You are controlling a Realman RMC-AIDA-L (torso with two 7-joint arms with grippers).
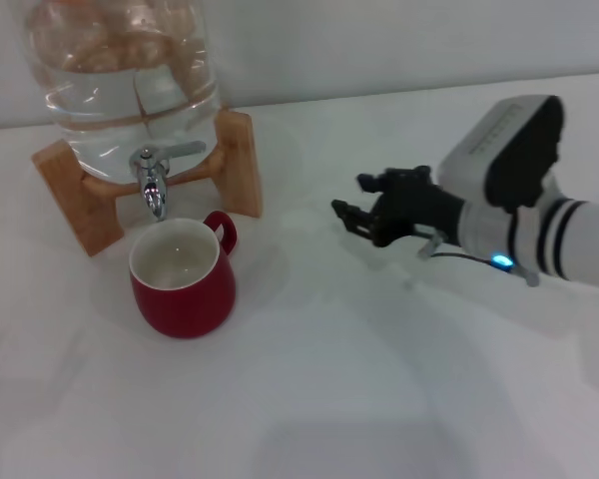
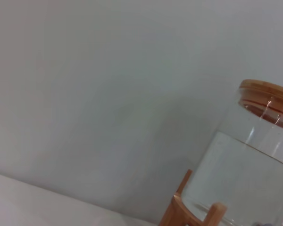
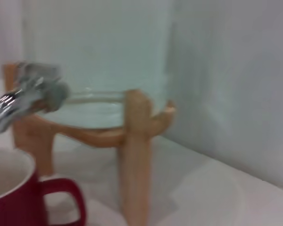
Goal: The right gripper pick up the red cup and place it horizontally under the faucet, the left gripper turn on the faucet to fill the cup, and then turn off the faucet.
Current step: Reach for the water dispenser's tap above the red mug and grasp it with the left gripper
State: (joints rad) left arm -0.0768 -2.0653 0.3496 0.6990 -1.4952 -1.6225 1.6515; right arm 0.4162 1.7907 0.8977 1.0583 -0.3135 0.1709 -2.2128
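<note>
Count-wise we've got one red cup sitting upright on the white table, right under the one chrome faucet on the single glass jar in its wooden stand, handle pointing back-right. We see one arm, the right gripper, hovering well off to the cup's right, fingers spread and holding nothing. The left gripper doesn't show anywhere, so we can't tell its state.
</note>
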